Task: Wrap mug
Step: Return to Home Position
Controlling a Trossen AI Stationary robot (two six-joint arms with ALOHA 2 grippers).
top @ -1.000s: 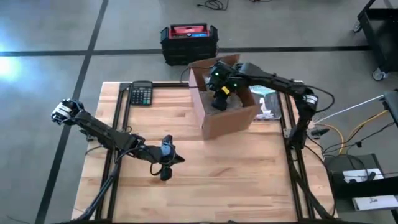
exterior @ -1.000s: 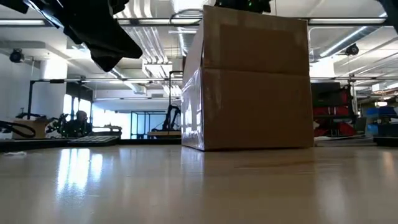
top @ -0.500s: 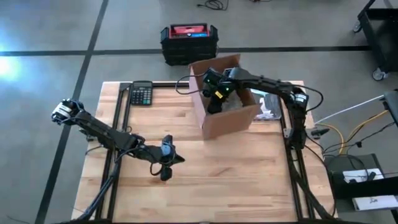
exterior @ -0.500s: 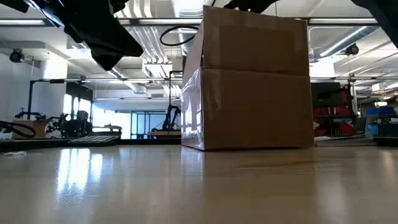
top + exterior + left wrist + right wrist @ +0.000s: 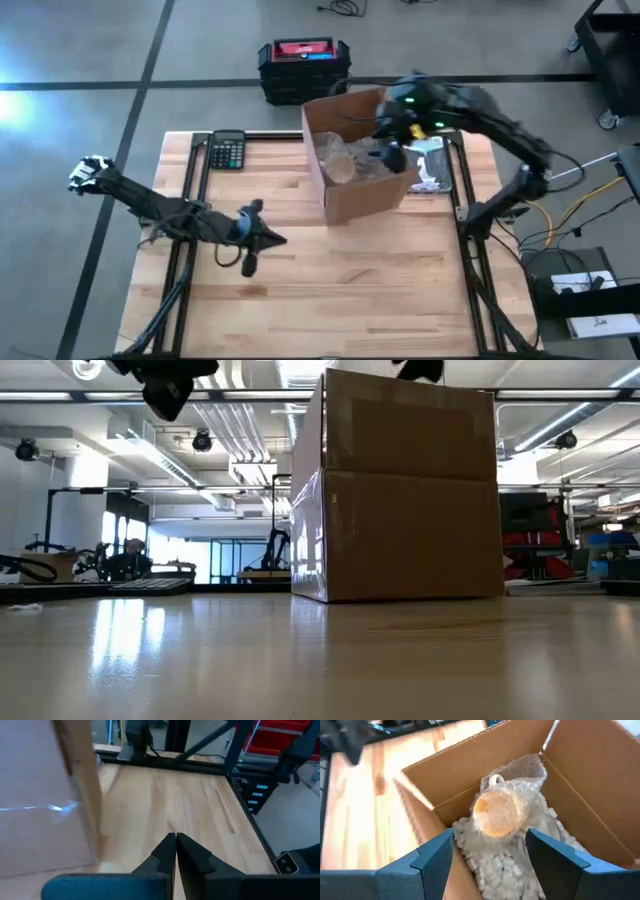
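The left arm (image 5: 150,198) is showing slim black links and a pale cap (image 5: 88,170). The right arm (image 5: 480,105) is glowing with green lights (image 5: 409,101). The left gripper (image 5: 175,845) is tapering into dark wedges; the right gripper (image 5: 490,845) is showing blocky blue-grey fingers (image 5: 436,857).

The cardboard box (image 5: 362,203) stands upright on the far right part of the table (image 5: 350,285), its top open. Inside, on a bed of white packing peanuts (image 5: 506,870), lies the yellow mug (image 5: 499,813) — swathed in clear bubble wrap, its exact pose unclear. Its white handle (image 5: 495,780) shows through.
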